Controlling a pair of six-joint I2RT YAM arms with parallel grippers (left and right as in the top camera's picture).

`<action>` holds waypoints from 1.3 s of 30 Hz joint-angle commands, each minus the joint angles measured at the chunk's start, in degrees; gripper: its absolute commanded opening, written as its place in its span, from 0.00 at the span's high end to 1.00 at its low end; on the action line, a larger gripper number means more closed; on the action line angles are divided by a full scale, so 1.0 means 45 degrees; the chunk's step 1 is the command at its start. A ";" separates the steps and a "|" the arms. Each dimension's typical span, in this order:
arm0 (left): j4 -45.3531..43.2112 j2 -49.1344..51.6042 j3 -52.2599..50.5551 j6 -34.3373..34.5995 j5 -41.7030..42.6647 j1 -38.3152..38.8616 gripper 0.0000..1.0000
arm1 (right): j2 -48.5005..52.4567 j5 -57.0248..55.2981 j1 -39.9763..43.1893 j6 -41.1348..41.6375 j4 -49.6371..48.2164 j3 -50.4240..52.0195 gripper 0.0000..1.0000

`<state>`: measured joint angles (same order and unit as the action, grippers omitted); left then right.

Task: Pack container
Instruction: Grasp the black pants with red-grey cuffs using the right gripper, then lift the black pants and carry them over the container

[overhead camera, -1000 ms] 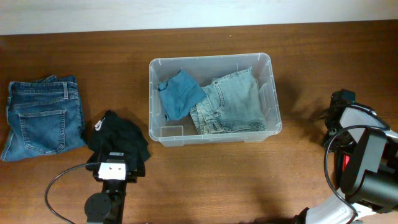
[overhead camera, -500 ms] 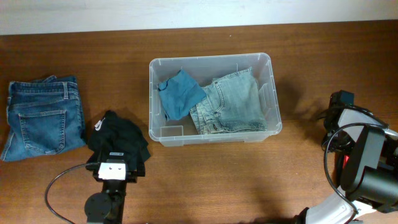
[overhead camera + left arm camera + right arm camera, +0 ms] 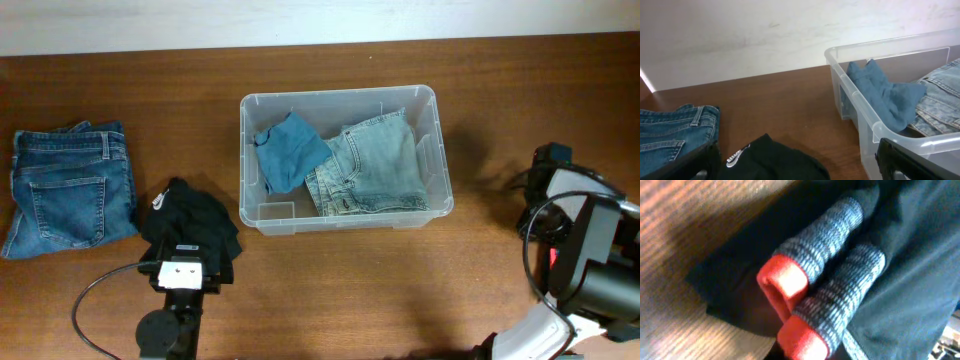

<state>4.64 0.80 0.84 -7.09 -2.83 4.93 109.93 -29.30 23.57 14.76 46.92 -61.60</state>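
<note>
Right gripper (image 3: 790, 311): fingers pressed together, tips down on dark cloth (image 3: 910, 280); can't tell if any is pinched. Container (image 3: 340, 96) well to its left, long axis left-right. Left gripper (image 3: 797, 159) spread wide over black garment (image 3: 190, 218), just left of container; likely the nearer arm.

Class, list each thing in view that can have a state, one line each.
container: uncovered, partly filled with two garments
light jeans: folded, inside the container
blue cloth: crumpled, inside the container
dark jeans: folded, on the table
black garment: crumpled, on the table
left gripper: open
right gripper: shut
</note>
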 commanded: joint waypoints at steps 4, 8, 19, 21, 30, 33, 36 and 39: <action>-0.0005 -0.0078 -0.0058 -0.0068 0.0010 0.0063 0.01 | 0.1054 0.7388 0.0005 0.0141 0.2735 -0.3303 0.96; -0.0005 -0.0078 -0.0058 -0.0068 0.0010 0.0063 0.01 | 0.0981 0.7563 -0.0593 -0.0374 0.5095 -0.6844 0.96; -0.0005 -0.0078 -0.0058 -0.0063 0.0010 0.0063 0.01 | 0.0908 0.7519 -0.2132 -0.0573 1.0035 -1.4863 0.96; -0.0005 -0.0078 -0.0058 -0.0068 0.0010 0.0063 0.01 | 0.0894 0.7567 -0.2589 -0.0879 1.0904 -1.6436 0.96; -0.0005 -0.0078 -0.0058 -0.0068 0.0010 0.0063 0.01 | 0.0554 0.9632 -0.4095 -0.0933 1.1157 -1.8530 0.96; -0.0005 -0.0078 -0.0058 -0.0068 0.0010 0.0063 0.01 | 0.0554 1.0146 -0.4585 -0.1239 1.1089 -1.8530 0.96; -0.0005 -0.0078 -0.0058 -0.0068 0.0010 0.0063 0.01 | 0.0554 1.0627 -0.5357 -0.1671 1.0695 -1.8530 0.96; -0.0005 -0.0078 -0.0058 -0.0068 0.0010 0.0063 0.01 | 0.0554 1.1778 -0.6071 -0.1914 1.0190 -1.8530 0.96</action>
<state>4.62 0.80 0.84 -7.09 -2.83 4.93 114.32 16.73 -0.54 8.58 94.52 -143.41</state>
